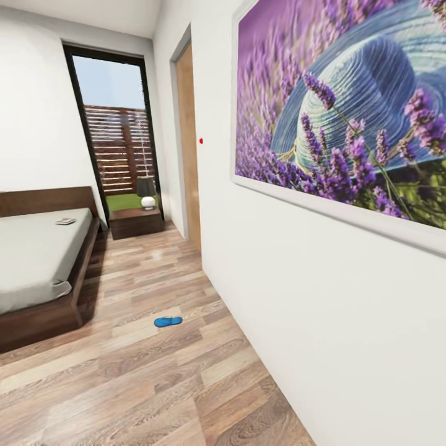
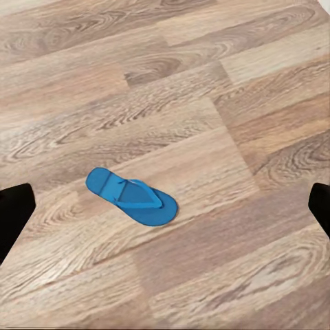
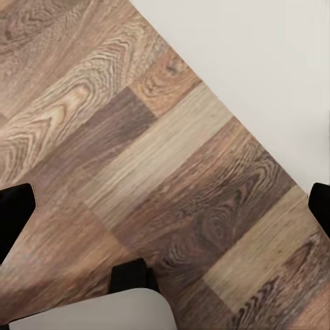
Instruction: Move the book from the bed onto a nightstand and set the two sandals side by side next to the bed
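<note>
1. Along the left side of the head view stands the large low platform bed, with a dark brown wooden frame and headboard and a plain off-white mattress.
2. Near the headboard end of the mattress lies a small thin book; its cover is too small to read.
3. Beyond the bed, at the foot of the tall dark-framed window, sits a low dark reddish-brown wooden nightstand carrying a small lamp with a dark shade and a round white base.
4. On the brown wood-plank floor, between the foot corner of the bed and the white wall on the right, lies one bright blue flat sandal, apart from both.
5. That wall bears a big white-framed picture of purple lavender and a blue woven hat.
6. In the left wrist view the blue sandal lies flat, strap upward, on the planks between the two dark fingertips of the left claw, which is spread wide and holds nothing.
7. The right claw is likewise spread wide and empty, over floor planks where they meet the white wall.
</note>
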### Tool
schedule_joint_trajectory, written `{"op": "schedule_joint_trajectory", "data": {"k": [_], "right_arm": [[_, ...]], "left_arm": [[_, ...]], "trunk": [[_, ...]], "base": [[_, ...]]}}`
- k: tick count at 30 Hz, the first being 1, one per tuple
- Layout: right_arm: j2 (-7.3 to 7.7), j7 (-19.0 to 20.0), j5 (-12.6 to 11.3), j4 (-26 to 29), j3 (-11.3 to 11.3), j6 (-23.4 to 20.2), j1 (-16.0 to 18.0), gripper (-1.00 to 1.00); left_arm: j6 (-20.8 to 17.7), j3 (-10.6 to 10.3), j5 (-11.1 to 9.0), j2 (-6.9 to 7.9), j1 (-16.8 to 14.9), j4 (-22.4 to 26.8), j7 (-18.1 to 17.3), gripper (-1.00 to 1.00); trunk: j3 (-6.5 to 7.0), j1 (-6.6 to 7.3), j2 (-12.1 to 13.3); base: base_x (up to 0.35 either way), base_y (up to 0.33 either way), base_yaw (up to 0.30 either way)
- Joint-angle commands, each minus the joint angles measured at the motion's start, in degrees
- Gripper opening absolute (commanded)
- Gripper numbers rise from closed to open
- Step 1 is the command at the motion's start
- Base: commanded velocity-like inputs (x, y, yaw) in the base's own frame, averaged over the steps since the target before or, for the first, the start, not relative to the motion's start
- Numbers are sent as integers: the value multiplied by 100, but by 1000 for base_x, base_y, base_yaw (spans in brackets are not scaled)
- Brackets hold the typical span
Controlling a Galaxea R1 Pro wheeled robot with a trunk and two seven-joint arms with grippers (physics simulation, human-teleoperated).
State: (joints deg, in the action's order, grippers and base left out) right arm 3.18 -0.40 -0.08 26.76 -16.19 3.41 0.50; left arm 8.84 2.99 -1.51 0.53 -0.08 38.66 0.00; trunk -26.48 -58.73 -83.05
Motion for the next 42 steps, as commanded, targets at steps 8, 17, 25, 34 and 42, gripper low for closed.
{"op": "schedule_joint_trajectory", "data": {"k": [8,17,25,34,42], "right_arm": [[-1,-4,-1,-4,-7,19,3,100],[-1,-4,-1,-4,-7,19,3,100],[-1,-4,-4,-2,-7,19,3,100],[-1,-4,-4,-4,-7,19,3,100],[-1,-4,-8,-4,-7,19,3,100]], "left_arm": [[12,0,-16,0,-1,1,0,100],[12,-1,-16,0,-1,1,0,100],[12,0,-16,0,-1,1,0,100],[12,0,-16,0,-1,1,0,100],[12,0,-16,0,-1,1,0,100]], "trunk": [[-5,0,-3],[-5,0,-3],[-5,0,-3],[-5,0,-3],[-5,0,-3]], "base": [[0,0,293],[27,-26,237],[127,-103,25],[209,-4,0],[145,0,78]]}}
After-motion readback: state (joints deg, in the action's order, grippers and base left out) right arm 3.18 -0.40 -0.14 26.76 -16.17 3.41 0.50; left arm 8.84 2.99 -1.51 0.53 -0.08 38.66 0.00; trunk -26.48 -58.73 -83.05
